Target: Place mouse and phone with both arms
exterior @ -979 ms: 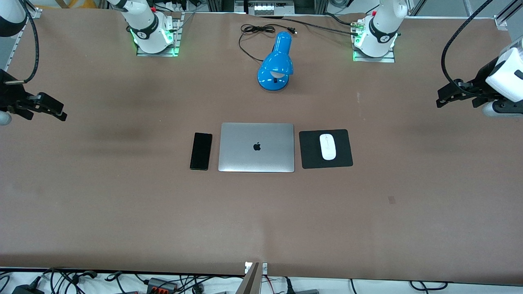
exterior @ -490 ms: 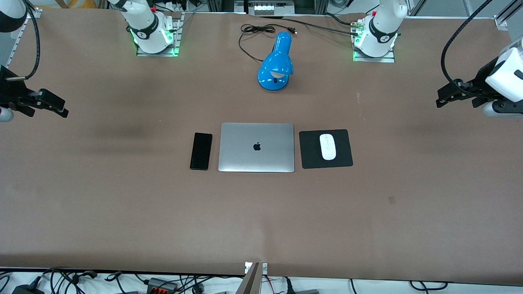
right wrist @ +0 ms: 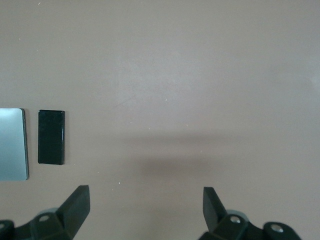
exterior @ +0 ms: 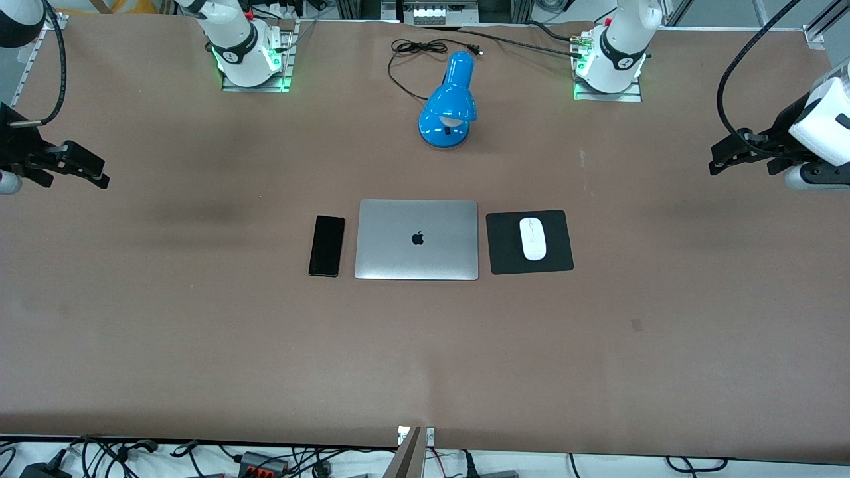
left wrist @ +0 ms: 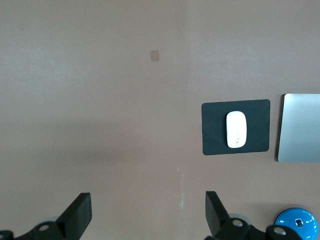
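The white mouse [exterior: 533, 238] lies on a black square pad [exterior: 529, 241] beside the closed silver laptop [exterior: 417, 239], toward the left arm's end; it also shows in the left wrist view [left wrist: 236, 129]. The black phone [exterior: 327, 245] lies flat beside the laptop toward the right arm's end; it also shows in the right wrist view [right wrist: 51, 136]. My left gripper [exterior: 720, 159] is open and empty, up over bare table at the left arm's end. My right gripper [exterior: 93, 174] is open and empty, up over bare table at the right arm's end.
A blue desk lamp [exterior: 449, 101] with a black cord [exterior: 412, 50] stands farther from the front camera than the laptop, between the two arm bases. The brown table [exterior: 425, 358] stretches wide around the objects.
My right gripper has drifted a little toward the arm bases' side of the table. The left gripper, mouse and phone have not moved.
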